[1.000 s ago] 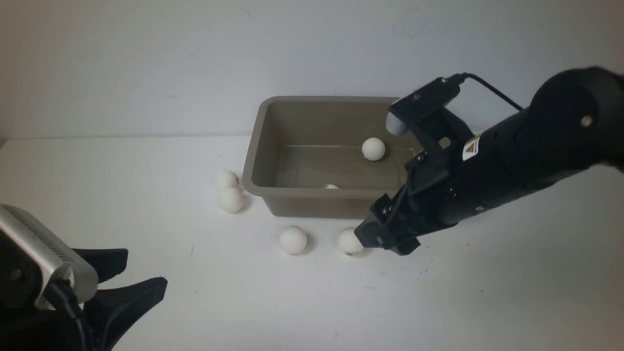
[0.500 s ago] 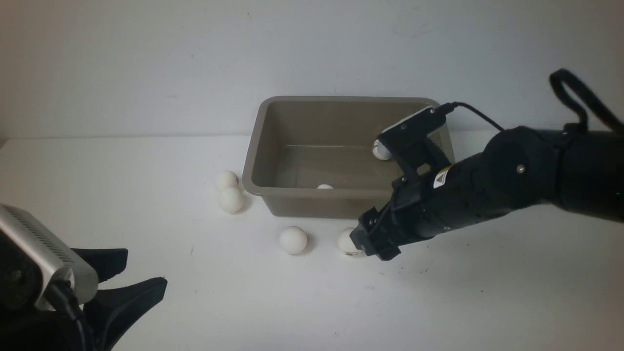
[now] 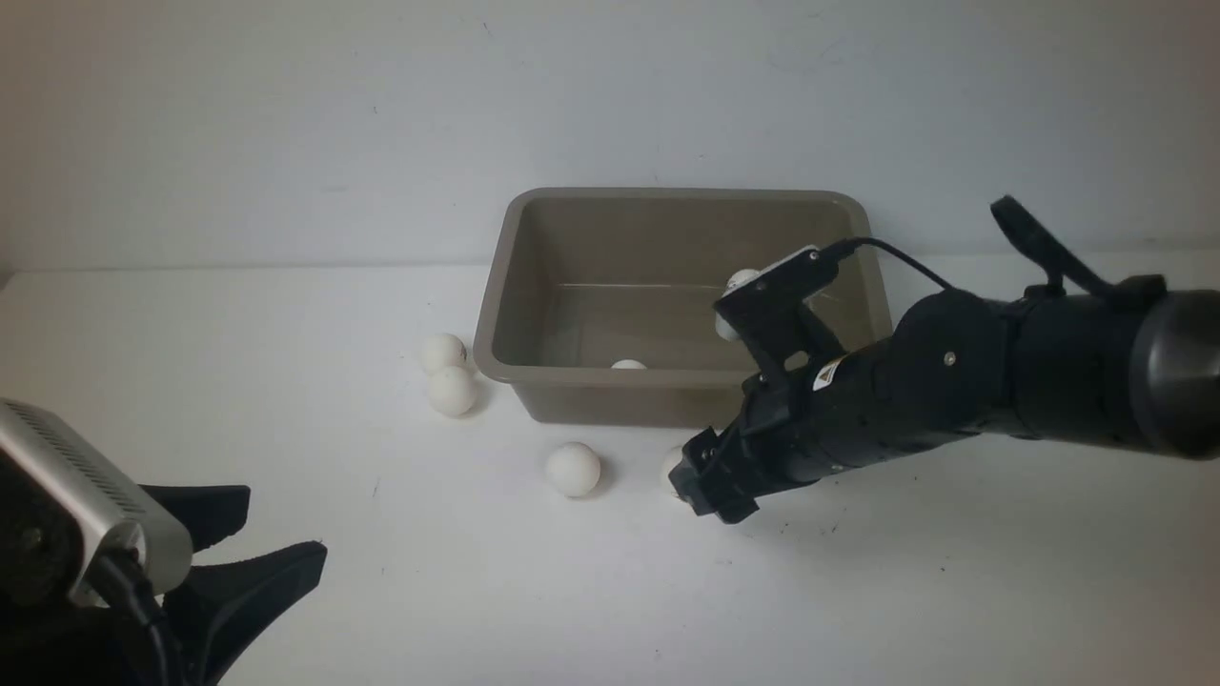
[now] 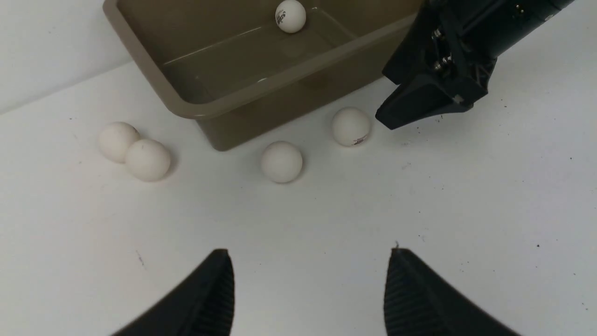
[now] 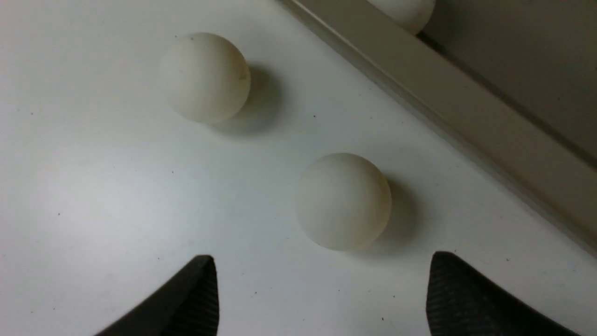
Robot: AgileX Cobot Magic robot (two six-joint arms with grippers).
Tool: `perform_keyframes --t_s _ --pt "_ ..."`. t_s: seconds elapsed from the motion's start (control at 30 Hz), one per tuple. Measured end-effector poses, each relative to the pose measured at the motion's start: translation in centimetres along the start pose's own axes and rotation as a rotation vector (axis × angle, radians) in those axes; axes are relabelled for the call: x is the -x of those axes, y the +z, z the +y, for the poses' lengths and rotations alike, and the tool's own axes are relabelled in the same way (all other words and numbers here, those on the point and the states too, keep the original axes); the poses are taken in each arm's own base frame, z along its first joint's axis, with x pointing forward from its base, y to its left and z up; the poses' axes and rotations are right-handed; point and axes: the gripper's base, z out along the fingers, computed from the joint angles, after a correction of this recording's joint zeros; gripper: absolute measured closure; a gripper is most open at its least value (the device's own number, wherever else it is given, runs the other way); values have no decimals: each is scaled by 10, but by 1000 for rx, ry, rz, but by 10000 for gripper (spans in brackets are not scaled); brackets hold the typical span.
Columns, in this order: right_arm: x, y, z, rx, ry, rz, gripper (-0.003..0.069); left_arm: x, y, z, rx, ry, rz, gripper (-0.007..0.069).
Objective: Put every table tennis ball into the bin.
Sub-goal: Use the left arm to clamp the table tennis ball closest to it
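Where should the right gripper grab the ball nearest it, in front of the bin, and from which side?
Across its widest middle, one finger on each side. The ball is a plain sphere, so any diameter serves. Come from the open table side, since the bin wall stands close behind it. The right gripper is open and faces it squarely.
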Motion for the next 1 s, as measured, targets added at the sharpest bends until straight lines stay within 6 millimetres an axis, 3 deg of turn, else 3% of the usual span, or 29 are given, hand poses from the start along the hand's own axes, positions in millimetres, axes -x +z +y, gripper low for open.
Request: perform_keyframes --t_s 0.4,1.0 --pt "-7 24 -2 8 35 -6 122 0 0 0 0 0 0 230" --pt "1 30 -4 6 50 -67 122 0 0 0 0 0 0 230"
